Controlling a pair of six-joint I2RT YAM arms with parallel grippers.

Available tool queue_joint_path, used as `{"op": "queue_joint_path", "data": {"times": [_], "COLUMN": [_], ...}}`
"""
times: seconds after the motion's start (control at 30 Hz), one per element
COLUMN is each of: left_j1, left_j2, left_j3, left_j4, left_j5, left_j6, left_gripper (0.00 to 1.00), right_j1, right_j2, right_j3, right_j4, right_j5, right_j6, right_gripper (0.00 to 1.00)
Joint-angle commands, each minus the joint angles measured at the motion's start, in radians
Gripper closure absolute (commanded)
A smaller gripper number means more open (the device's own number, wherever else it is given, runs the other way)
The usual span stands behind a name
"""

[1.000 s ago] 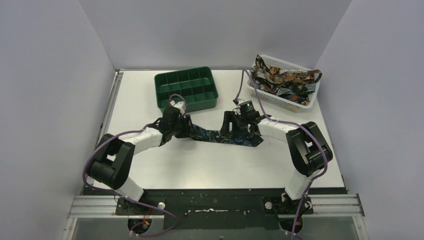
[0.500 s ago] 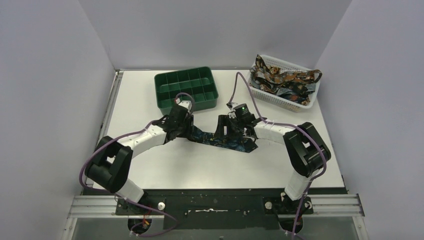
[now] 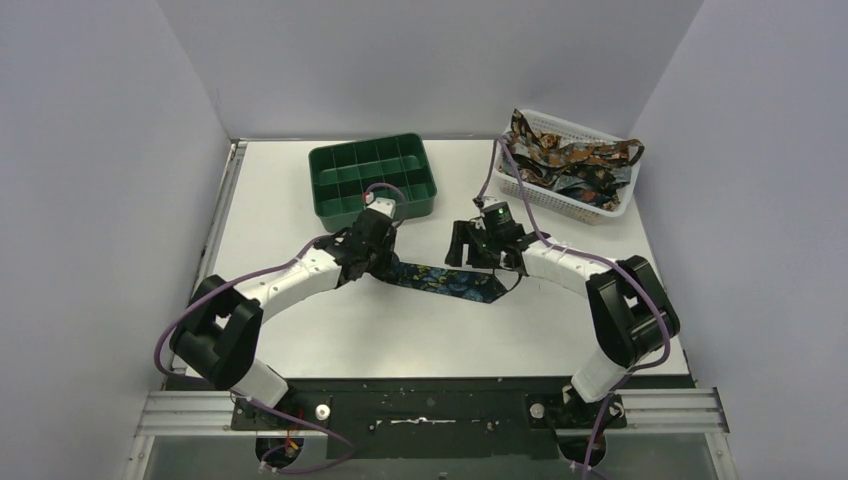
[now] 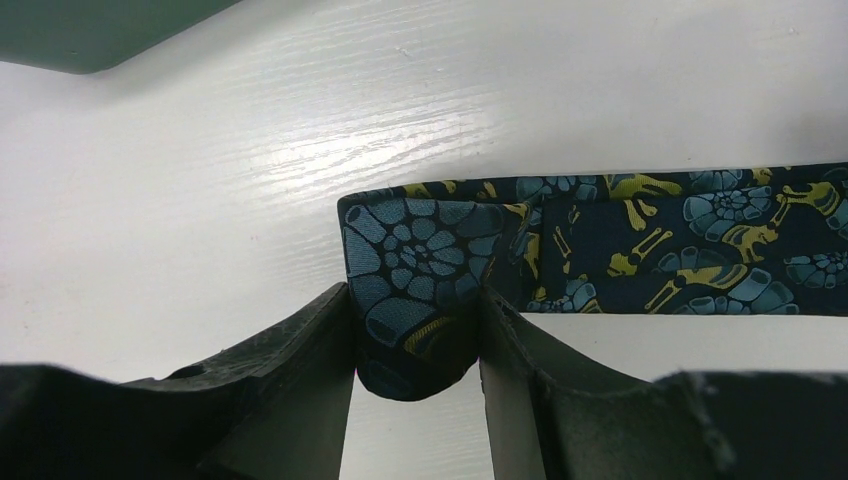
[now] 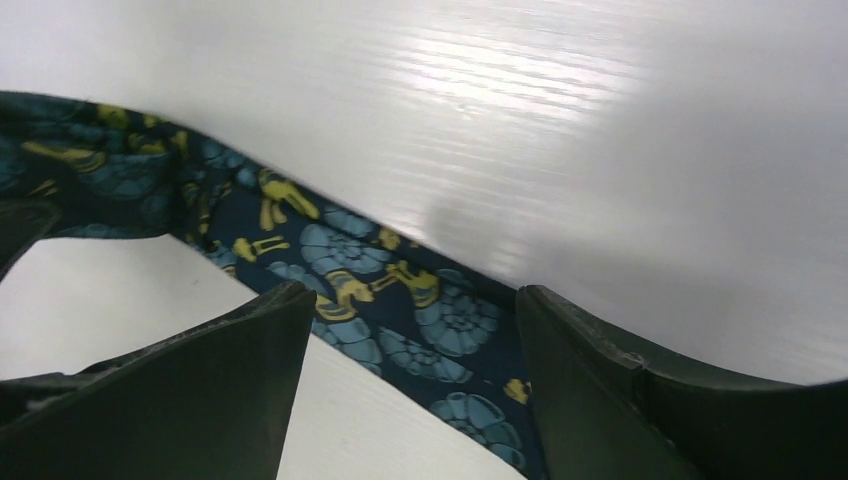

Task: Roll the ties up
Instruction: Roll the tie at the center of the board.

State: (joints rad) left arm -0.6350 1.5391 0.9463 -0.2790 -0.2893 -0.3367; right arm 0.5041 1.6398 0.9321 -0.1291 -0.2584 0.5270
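The left gripper (image 4: 415,335) is pinched on the folded end of a tie (image 4: 650,240) lying on the table (image 3: 400,330). The right gripper (image 5: 415,320) straddles the same tie, spread wide and gripping nothing. More ties (image 3: 565,160) are heaped in the white basket (image 3: 560,207), well apart from the green tray (image 3: 330,208).

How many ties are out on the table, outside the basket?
1: the patterned tie lies across the table centre, one end in the left gripper. Other ties sit tangled in the white basket, uncountable.
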Motion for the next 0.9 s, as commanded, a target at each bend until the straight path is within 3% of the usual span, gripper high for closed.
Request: {"op": "queue_joint_path", "data": {"times": [0.0,0.53,0.87], "left_j1": [-0.019,-0.069,-0.072], "left_j2": [-0.008,0.033,0.037], "left_j3": [0.051,0.091,0.089], "left_j4": [-0.021,-0.051,-0.049], "left_j5": [-0.062,-0.147,-0.159], "left_j6": [0.018,0.031,0.027], "left_gripper": [0.56,0.55,0.55], "right_j1": [-0.032,-0.058,-0.021], "right_j2": [-0.035,-0.060,-0.131], "right_j3": [-0.016,-0.055,-0.070], "right_j4": [-0.055,-0.073,-0.103], "right_j5": [0.090,0.031,0.044], "right_j6": [-0.009,0.005,-0.012], "right_gripper": [0.24,0.42,0.44]}}
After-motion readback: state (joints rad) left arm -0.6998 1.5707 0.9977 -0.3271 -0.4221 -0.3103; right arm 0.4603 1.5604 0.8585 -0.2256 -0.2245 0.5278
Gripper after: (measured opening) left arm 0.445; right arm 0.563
